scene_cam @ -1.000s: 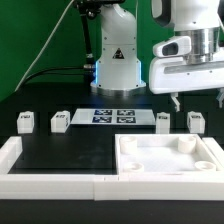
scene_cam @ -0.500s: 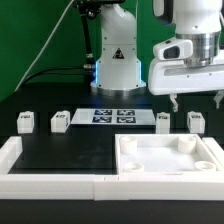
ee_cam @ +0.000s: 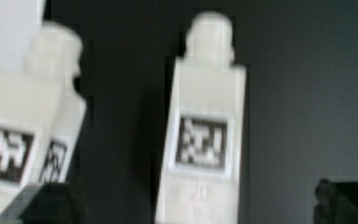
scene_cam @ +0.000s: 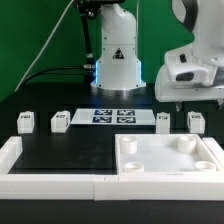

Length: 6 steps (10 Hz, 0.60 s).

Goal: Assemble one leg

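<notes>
Fingers (ee_cam: 350,198) of the gripper (scene_cam: 198,102) stand well apart with nothing between them, so the jaws are spread and hold no part. The gripper hangs tilted over the exterior view's right side, above the last two legs of the row and clear of both.

From the exterior view's left, a white rail (scene_cam: 14,158) borders the black table (scene_cam: 70,148) and runs on along the front edge. Behind it stands leg one (scene_cam: 24,122), with leg two (scene_cam: 59,121) near it, each showing a tag. Next, in the middle, the marker board (scene_cam: 112,116) lies flat, and the arm's base (scene_cam: 117,62) rises behind it. Right of the board come leg three (scene_cam: 164,120) and leg four (scene_cam: 195,121), near each other under the gripper. In front of them the panel (scene_cam: 168,158) lies flat against the front rail, all four of its corner holes showing.

The wrist view shows two legs close up, side by side and apart. The centred leg (ee_cam: 208,120) lines up with the gap between the fingertips, and the neighbour leg (ee_cam: 43,110) is partly covered by one fingertip. I cannot tell which of these is leg three and which is leg four.
</notes>
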### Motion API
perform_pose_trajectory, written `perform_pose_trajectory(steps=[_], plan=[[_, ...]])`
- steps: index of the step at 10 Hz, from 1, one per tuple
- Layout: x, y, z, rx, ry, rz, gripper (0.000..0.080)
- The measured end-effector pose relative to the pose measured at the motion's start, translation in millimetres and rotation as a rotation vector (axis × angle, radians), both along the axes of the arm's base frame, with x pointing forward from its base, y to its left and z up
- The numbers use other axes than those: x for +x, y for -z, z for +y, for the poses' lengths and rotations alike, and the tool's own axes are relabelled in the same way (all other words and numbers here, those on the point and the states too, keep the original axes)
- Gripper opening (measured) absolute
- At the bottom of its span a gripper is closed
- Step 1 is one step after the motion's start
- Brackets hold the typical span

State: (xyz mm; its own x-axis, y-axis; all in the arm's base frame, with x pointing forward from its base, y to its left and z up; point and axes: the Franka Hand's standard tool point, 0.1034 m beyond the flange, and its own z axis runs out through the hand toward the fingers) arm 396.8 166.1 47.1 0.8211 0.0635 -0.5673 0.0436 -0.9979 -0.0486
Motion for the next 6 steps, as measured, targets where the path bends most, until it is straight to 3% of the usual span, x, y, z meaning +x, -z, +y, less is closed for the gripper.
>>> perform_pose_trajectory(steps=[3,6], plan=[[-7.5,11.6,0.4,-0.023,-0.024,0.320,0.0649],[-14.9,29.2,0.7,-0.028,-0.020,0.344,0.0649]])
